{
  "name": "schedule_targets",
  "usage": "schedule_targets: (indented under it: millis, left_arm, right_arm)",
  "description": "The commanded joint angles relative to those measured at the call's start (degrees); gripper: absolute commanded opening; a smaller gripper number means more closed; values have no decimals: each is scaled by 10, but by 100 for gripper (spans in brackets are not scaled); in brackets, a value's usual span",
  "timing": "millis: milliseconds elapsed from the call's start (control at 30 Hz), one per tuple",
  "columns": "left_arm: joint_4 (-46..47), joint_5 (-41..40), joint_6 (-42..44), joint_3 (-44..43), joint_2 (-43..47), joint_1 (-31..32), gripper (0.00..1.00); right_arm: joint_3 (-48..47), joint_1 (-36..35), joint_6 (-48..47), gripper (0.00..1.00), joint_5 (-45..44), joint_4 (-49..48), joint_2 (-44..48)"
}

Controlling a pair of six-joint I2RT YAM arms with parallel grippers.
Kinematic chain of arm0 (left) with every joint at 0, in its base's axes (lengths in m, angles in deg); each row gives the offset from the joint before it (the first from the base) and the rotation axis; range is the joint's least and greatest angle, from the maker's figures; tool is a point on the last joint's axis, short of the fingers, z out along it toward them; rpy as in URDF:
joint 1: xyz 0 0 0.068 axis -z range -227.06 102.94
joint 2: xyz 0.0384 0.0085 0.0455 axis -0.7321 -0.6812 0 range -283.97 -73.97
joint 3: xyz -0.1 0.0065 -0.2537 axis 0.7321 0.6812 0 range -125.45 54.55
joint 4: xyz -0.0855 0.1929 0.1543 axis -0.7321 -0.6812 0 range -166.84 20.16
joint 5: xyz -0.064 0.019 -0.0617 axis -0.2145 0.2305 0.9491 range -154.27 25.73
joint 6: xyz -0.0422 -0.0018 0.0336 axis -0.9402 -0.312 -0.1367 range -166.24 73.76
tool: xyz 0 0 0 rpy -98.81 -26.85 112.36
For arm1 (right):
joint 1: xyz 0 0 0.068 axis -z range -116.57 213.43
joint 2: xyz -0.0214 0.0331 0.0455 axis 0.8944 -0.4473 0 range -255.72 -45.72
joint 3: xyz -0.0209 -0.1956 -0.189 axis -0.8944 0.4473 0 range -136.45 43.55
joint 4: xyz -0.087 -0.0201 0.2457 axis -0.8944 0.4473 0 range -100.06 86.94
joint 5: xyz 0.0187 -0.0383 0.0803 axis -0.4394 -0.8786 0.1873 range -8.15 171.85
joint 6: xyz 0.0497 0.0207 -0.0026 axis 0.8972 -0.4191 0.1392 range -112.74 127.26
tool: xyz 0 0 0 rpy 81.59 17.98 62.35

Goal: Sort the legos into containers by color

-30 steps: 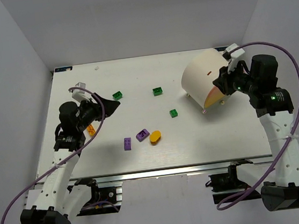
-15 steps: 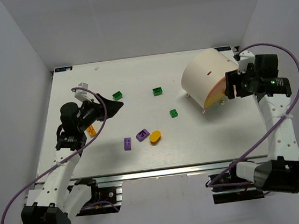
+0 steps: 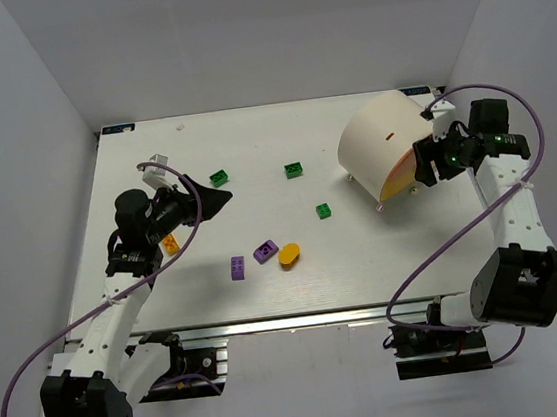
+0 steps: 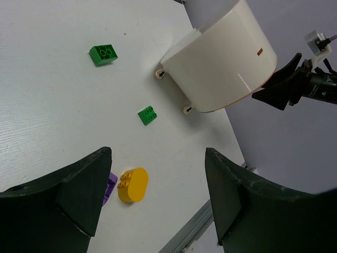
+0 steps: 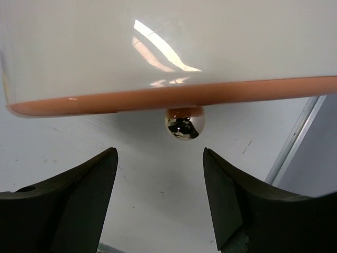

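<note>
Up at the upper right of the top view, the big cream tub (image 3: 376, 137) lay on its side on the white worktop (image 3: 132, 155). Its orange face (image 3: 397, 181) was turned to the lower right. The right end effector (image 3: 422, 160) was just beside that face. At the middle left, the left end effector (image 3: 215, 198) pointed right, near the first green brick (image 3: 219, 178). The second green brick (image 3: 294, 170) and the third green brick (image 3: 324, 210) lay near the middle. Lower down, the left purple brick (image 3: 237, 268), the right purple brick (image 3: 265, 251) and the orange oval piece (image 3: 289, 256) lay close together. The small orange brick (image 3: 170, 243) lay beside the left arm (image 3: 126, 286).

From the left wrist view, the left end effector's fingers (image 4: 79, 190) stood wide apart and held nothing. The orange oval piece lay low in the frame between them. Two green bricks lay higher up, and the tub was at the upper right.

From the right wrist view, the right end effector's fingers (image 5: 73, 200) were also wide apart and empty. The tub filled the top of the frame, and a shiny round foot (image 5: 184, 123) sat under its orange edge (image 5: 174, 97).
</note>
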Motion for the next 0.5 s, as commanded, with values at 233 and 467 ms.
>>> schedule_targets:
  millis: [233,467]
  left_arm:
    - [22,6,8,-4,-1,2,81]
    - [37,-2,1,-4,-13,2,81]
  right_arm:
    - [-80,20,-79,66,62,-30,-62]
    - [-107,20,-117,62,109,-4,-85]
